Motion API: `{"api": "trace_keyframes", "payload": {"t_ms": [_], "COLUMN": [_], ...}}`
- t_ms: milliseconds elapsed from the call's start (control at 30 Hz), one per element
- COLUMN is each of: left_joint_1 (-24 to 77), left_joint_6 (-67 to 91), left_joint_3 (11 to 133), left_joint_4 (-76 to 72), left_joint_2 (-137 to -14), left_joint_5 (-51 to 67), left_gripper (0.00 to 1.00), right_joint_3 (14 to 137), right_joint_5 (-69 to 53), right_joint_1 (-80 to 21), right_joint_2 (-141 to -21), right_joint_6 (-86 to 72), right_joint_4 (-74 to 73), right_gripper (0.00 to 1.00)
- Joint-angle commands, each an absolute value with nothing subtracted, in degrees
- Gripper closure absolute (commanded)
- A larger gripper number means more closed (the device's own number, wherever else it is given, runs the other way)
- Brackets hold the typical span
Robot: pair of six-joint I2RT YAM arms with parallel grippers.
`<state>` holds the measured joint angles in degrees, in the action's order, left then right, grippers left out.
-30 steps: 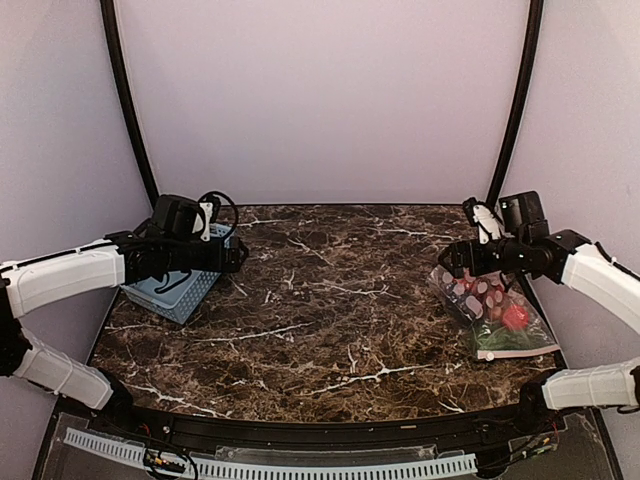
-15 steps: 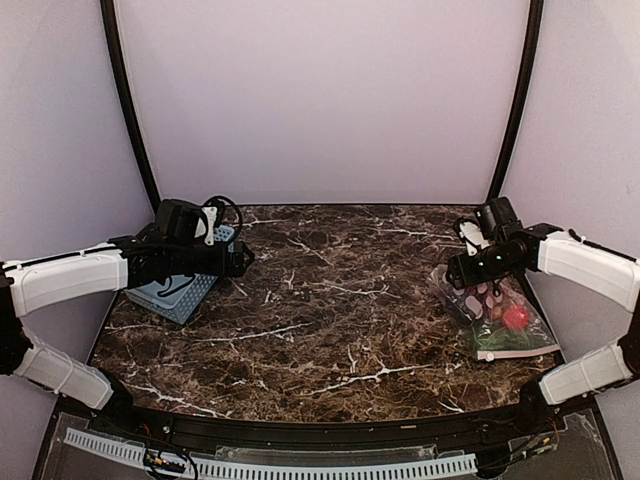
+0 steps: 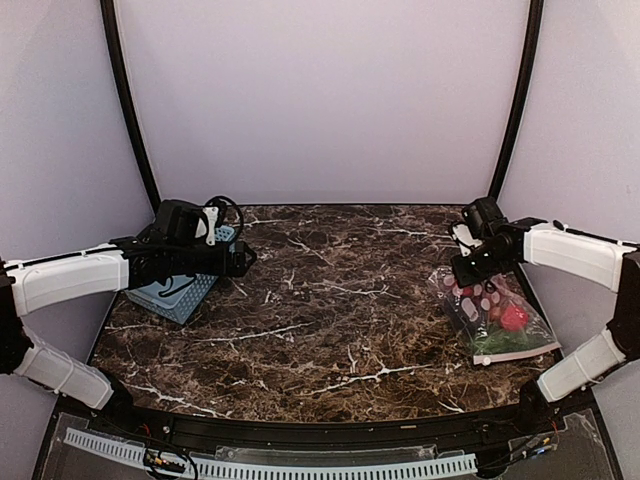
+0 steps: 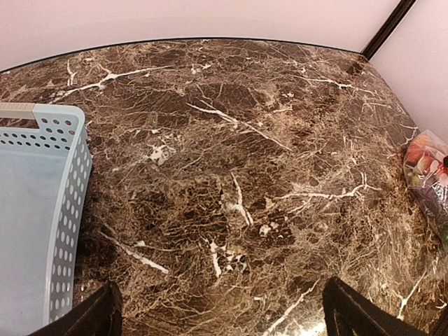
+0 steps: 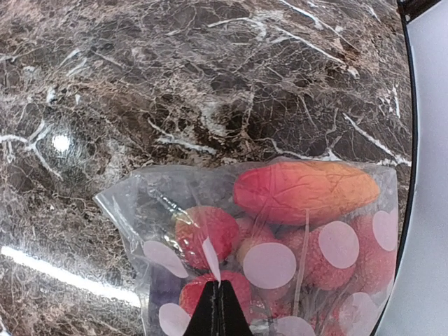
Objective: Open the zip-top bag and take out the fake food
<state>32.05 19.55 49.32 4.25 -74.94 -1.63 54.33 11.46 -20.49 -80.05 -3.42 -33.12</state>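
Note:
The zip-top bag (image 3: pixel 497 318) lies flat at the table's right edge, its pale zip strip at the near end. Through the clear dotted plastic (image 5: pixel 140 210) the fake food shows: red round pieces (image 5: pixel 206 234) and a long orange-red piece (image 5: pixel 304 190). My right gripper (image 3: pixel 463 272) is down on the bag's far end. In the right wrist view its tips (image 5: pixel 220 288) meet, shut on a raised fold of the film. My left gripper (image 3: pixel 243 258) hovers at the left beside the basket, open and holding nothing, with its fingers (image 4: pixel 105 315) spread wide.
A blue lattice basket (image 3: pixel 178 293) stands at the left edge of the marble table, under my left arm; its rim (image 4: pixel 73 189) shows in the left wrist view. Black frame posts rise at both back corners.
My right gripper came down and back onto the bag's far end and closed on the plastic. The left arm crept slightly to the right, still open.

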Motion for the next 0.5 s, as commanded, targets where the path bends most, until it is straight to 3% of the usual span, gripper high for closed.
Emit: {"api": "trace_keyframes", "payload": {"t_ms": [0, 200, 467], "left_joint_1": [32.81, 36.31, 45.80], "left_joint_6": [19.15, 15.98, 7.11], "left_joint_3": [47.78, 44.95, 42.54], "left_joint_4": [1.80, -5.15, -12.10], "left_joint_2": [-74.52, -72.93, -74.99], "left_joint_5": [-0.72, -0.67, -0.69], "left_gripper": [0.01, 0.01, 0.01], "right_joint_3": [57.38, 61.71, 75.40], "right_joint_5": [8.37, 0.41, -5.90], "right_joint_1": [-22.83, -27.21, -31.33], "right_joint_2": [-80.46, -83.41, -98.16], "right_joint_6": [-3.61, -7.27, -11.27], "right_joint_4": [-31.87, -26.03, -20.66], "right_gripper": [1.00, 1.00, 1.00]}}
